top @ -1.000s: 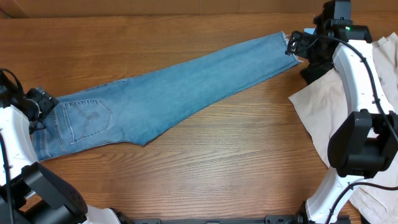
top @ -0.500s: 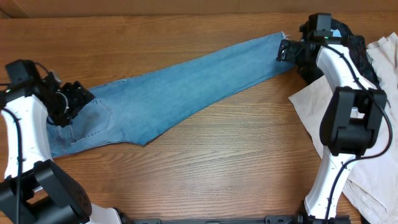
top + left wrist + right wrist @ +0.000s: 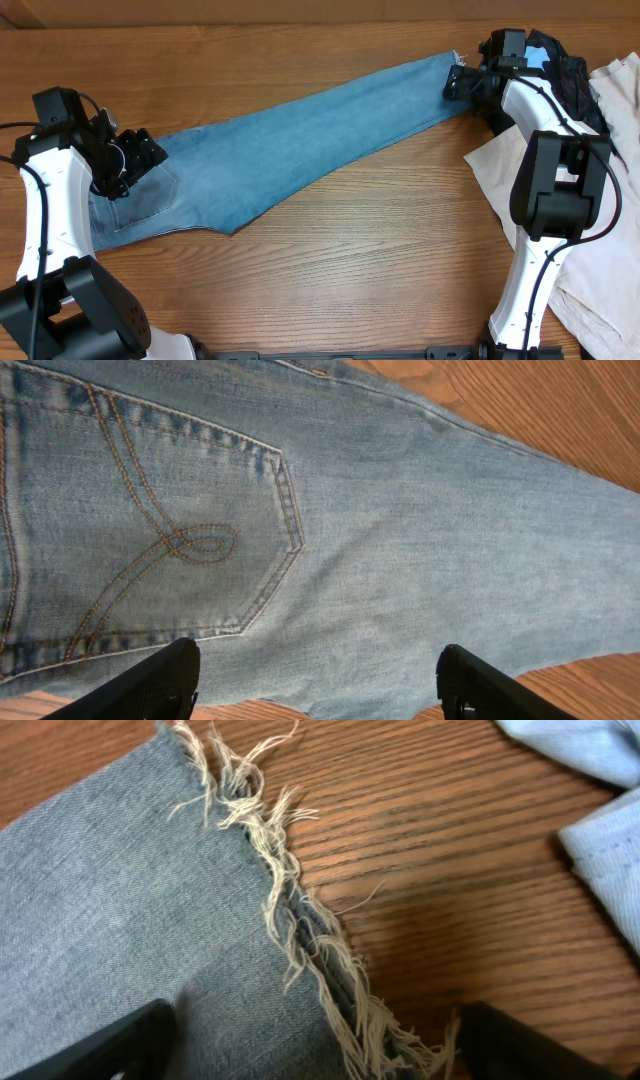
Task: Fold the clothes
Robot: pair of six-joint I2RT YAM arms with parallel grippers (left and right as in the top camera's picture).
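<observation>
Both released at jeans [image 3: 290, 140]: left tool [image 3: 318, 675] hovering over pocket [image 3: 150, 530], right tool [image 3: 320, 1035] down at hem [image 3: 290, 920].

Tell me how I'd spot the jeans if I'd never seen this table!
On the wooden table, one long cloth lies slanted from the near left to the far right. Those are the jeans: light blue, with a stitched back pocket at the left end and a frayed hem at the right. The beige cloth beside them is not blue.

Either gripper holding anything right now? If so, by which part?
Nothing held. The left gripper is open above the jeans at the back pocket; the right gripper is open, down at the frayed hem.
</observation>
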